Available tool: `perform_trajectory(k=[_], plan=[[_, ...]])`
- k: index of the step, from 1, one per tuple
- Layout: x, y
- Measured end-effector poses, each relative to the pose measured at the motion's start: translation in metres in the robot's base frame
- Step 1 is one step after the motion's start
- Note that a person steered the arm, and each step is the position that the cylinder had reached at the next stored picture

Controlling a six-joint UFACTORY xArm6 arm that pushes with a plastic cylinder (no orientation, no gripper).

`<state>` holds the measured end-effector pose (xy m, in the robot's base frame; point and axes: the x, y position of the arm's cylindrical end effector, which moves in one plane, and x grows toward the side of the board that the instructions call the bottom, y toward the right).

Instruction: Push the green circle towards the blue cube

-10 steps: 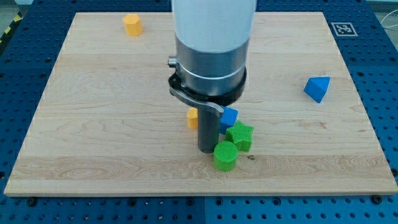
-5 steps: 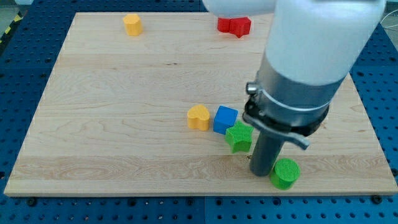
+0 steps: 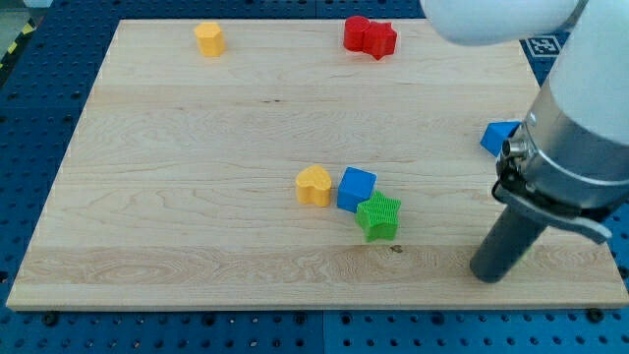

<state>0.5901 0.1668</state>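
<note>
My tip [image 3: 488,276] sits near the board's bottom right corner, fingerless, the green circle hidden from sight; approach it from the right edge, nudging leftward to the blue cube [image 3: 356,189].

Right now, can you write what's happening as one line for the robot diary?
my tip: view's lower right, far from cluster | green circle: not visible | blue cube: touching green star | yellow heart: beside cube

No words, brands or numbers can be read. The only sign is a black-and-white square marker [image 3: 543,44] printed at the wooden board's [image 3: 177,147] top right corner, partly cut off by the arm; its pattern carries no legible characters.
</note>
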Motion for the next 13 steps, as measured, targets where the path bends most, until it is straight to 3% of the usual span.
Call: perform_trajectory(k=[3, 5, 10, 11, 13], plan=[[-0.043, 0.033], [-0.025, 0.062], [-0.052, 0.139], [-0.064, 0.129], [-0.074, 0.044]])
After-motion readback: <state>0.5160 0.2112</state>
